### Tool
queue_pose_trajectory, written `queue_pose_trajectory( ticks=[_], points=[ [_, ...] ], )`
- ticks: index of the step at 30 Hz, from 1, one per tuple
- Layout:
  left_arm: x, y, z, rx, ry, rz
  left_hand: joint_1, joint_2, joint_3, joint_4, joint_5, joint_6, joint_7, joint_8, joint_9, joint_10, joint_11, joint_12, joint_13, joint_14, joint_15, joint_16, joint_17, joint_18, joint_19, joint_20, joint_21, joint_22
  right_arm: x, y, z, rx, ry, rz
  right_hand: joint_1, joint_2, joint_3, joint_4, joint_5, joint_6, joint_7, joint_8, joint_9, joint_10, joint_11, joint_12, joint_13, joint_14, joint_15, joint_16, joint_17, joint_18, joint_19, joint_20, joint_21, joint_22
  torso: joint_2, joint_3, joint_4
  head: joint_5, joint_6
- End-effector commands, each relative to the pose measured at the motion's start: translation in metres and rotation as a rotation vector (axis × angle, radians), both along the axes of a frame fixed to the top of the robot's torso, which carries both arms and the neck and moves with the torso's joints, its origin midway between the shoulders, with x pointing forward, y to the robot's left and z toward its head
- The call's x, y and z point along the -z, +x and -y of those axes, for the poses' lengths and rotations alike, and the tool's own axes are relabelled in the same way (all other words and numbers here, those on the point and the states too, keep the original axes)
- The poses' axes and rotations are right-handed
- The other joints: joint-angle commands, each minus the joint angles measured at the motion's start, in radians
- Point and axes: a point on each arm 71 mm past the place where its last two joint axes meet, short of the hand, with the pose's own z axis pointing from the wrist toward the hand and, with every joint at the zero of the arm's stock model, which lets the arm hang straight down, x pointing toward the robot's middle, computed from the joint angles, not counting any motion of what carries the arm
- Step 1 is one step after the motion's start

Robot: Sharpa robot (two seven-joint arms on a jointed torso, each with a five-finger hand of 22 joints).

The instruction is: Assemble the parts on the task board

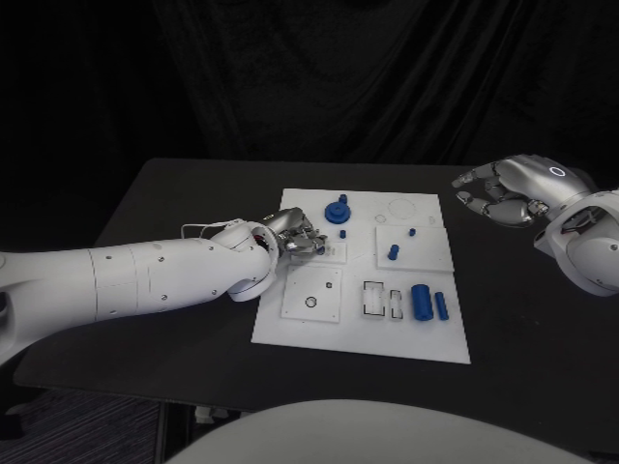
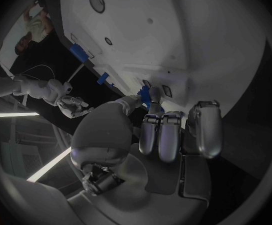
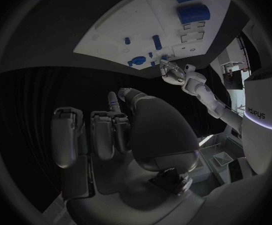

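We see the silver left hand [image 1: 294, 238] resting over the left side of the flat white task board [image 1: 369, 333] on the black desk [image 1: 157, 208], its fingers [image 2: 159, 135] pinching a small blue part [image 2: 145, 96], while the silver right hand [image 1: 512, 192] hovers beyond the board's right edge, fingers curled in on nothing.

Partly legible grey lettering beginning "sharp" on the robot's white body [image 3: 259, 116], nothing else readable
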Motion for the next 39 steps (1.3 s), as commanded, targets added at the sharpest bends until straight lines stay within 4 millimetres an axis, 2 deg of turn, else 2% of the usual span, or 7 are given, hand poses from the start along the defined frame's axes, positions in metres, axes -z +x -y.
queue_pose_trajectory(
  ticks=[1, 14, 19, 24, 31, 35, 39],
  points=[
    [0.0035, -0.0028, 0.0035, 0.031, 0.001, -0.014, -0.012, 0.0, -0.001, 0.01, -0.016, -0.008, -0.004, 0.006, -0.002, 0.104, -0.004, 0.0, 0.263, 0.106, -0.009, 0.003, 0.263, 0.012, 0.01, -0.006, -0.002, 0.177, 0.0007, 0.0, 0.0016, 0.02, 0.004, -0.004, -0.005, -0.006, 0.004, 0.0, 0.006, 0.009, 0.001, -0.005, -0.001, 0.104, -0.001, 0.005, 0.263, 0.09, 0.002, -0.005, 0.201, 0.019, 0.053, 0.0, -0.006, 0.228, 0.0, -0.001, -0.0005, 0.0, 0.0],
    [0.0058, -0.0047, 0.0036, 0.039, 0.006, -0.031, -0.021, 0.003, -0.015, 0.03, -0.067, -0.015, -0.002, 0.01, -0.004, 0.104, -0.002, 0.0, 0.263, 0.106, -0.007, 0.003, 0.263, 0.012, 0.011, -0.005, -0.004, 0.179, 0.0012, 0.0007, -0.0003, 0.016, 0.002, -0.007, -0.005, -0.006, 0.006, -0.001, 0.006, 0.01, 0.002, -0.005, -0.002, 0.104, -0.001, 0.005, 0.263, 0.09, 0.002, -0.005, 0.201, 0.019, 0.052, 0.0, -0.006, 0.228, -0.001, -0.0002, 0.0008, -0.002, 0.0],
    [0.0066, -0.0049, 0.0022, 0.038, 0.008, -0.034, -0.022, 0.002, -0.018, 0.033, -0.073, -0.016, -0.002, 0.01, -0.005, 0.104, -0.002, 0.0, 0.263, 0.106, -0.007, 0.003, 0.263, 0.012, 0.011, -0.005, -0.004, 0.179, 0.0013, 0.0009, -0.0004, 0.015, 0.002, -0.007, -0.005, -0.006, 0.006, -0.001, 0.006, 0.01, 0.002, -0.005, -0.002, 0.104, -0.001, 0.005, 0.263, 0.09, 0.002, -0.005, 0.201, 0.019, 0.052, 0.0, -0.006, 0.228, -0.002, 0.0, -0.0007, 0.0, 0.0],
    [0.0074, -0.0051, 0.0009, 0.038, 0.011, -0.039, -0.035, 0.002, -0.041, 0.057, -0.117, -0.016, 0.0, 0.013, -0.009, 0.104, 0.0, 0.0, 0.263, 0.106, -0.005, 0.003, 0.263, 0.012, 0.012, -0.004, -0.006, 0.18, 0.0014, 0.001, -0.0003, 0.016, 0.001, -0.008, -0.005, -0.006, 0.006, -0.001, 0.006, 0.01, 0.002, -0.005, -0.002, 0.104, -0.001, 0.005, 0.263, 0.09, 0.002, -0.005, 0.201, 0.019, 0.052, 0.0, -0.006, 0.228, -0.002, -0.0001, -0.0011, 0.001, 0.0],
    [0.0081, -0.0054, -0.0003, 0.037, 0.013, -0.043, -0.045, 0.003, -0.058, 0.075, -0.131, -0.016, 0.001, 0.014, -0.012, 0.104, 0.001, 0.0, 0.263, 0.106, -0.005, 0.003, 0.263, 0.013, 0.012, -0.003, -0.008, 0.18, 0.0016, 0.001, 0.0, 0.017, 0.001, -0.008, -0.005, -0.006, 0.006, -0.001, 0.006, 0.01, 0.002, -0.005, -0.002, 0.104, -0.001, 0.005, 0.263, 0.09, 0.002, -0.005, 0.201, 0.019, 0.052, 0.0, -0.006, 0.228, -0.002, 0.0008, -0.0008, 0.001, 0.0],
    [0.0086, -0.0055, -0.0008, 0.038, 0.015, -0.045, -0.053, 0.006, -0.08, 0.097, -0.161, -0.015, 0.001, 0.016, -0.016, 0.104, 0.001, 0.0, 0.263, 0.106, -0.004, 0.003, 0.263, 0.012, 0.013, -0.002, -0.008, 0.181, 0.0016, 0.0009, 0.0002, 0.018, 0.002, -0.007, -0.005, -0.006, 0.006, -0.001, 0.006, 0.01, 0.002, -0.005, -0.002, 0.104, -0.001, 0.005, 0.263, 0.09, 0.002, -0.005, 0.201, 0.019, 0.052, 0.0, -0.006, 0.228, -0.002, 0.0008, -0.0009, 0.001, 0.0],
    [0.009, -0.0055, -0.0011, 0.04, 0.016, -0.048, -0.069, 0.01, -0.119, 0.133, -0.209, -0.013, 0.004, 0.018, -0.022, 0.104, 0.003, 0.0, 0.263, 0.106, -0.002, 0.003, 0.263, 0.013, 0.012, 0.0, -0.013, 0.182, 0.0017, 0.0009, 0.0005, 0.018, 0.001, -0.008, -0.005, -0.006, 0.006, -0.001, 0.006, 0.01, 0.002, -0.005, -0.002, 0.104, -0.001, 0.005, 0.263, 0.09, 0.002, -0.005, 0.201, 0.019, 0.052, 0.0, -0.006, 0.228, -0.001, 0.0005, -0.0008, 0.002, 0.0]
  ],
)
